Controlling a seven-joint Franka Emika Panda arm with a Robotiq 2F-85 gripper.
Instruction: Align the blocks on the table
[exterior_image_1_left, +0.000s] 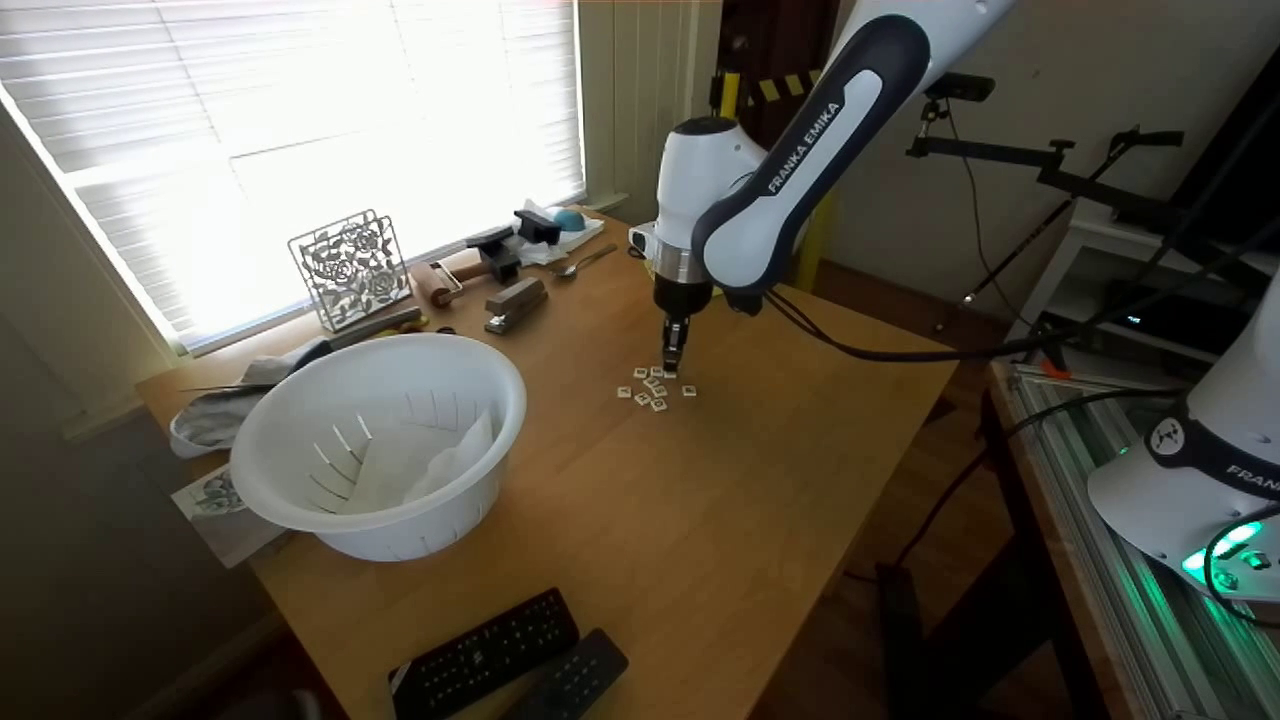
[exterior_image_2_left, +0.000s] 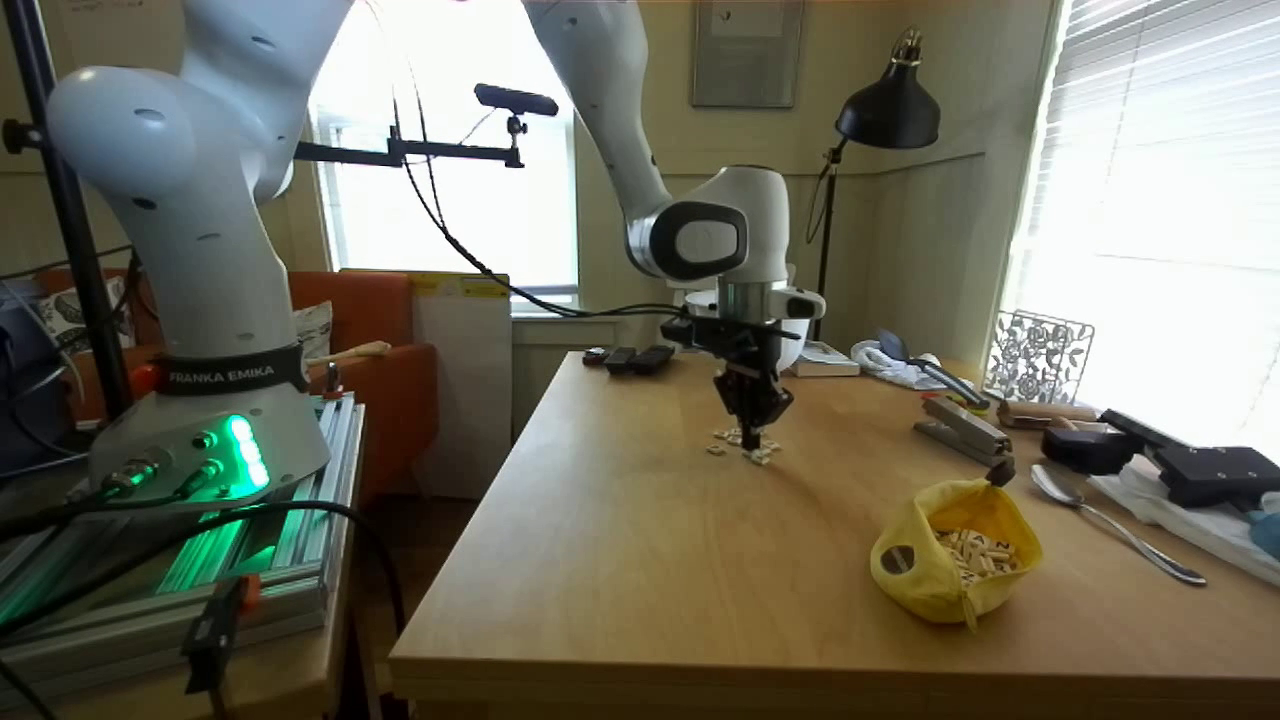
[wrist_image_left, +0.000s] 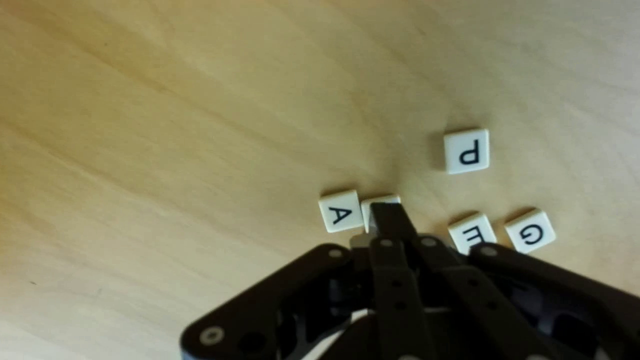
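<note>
Several small cream blocks with black letters lie loosely scattered on the wooden table, as the cluster with this block shows in an exterior view. In the wrist view, a block marked A sits right beside a partly covered block whose letter is hidden. My gripper is shut, its fingertips over that covered block; whether they touch it I cannot tell. Farther right lie blocks marked P, E and G, the E partly hidden by the gripper. Both exterior views show the gripper pointing down among the blocks.
A large white bowl stands on the table, with two dark remotes near one end. A yellow pouch holds many more blocks. The stapler, spoon and metal rose holder line the window side.
</note>
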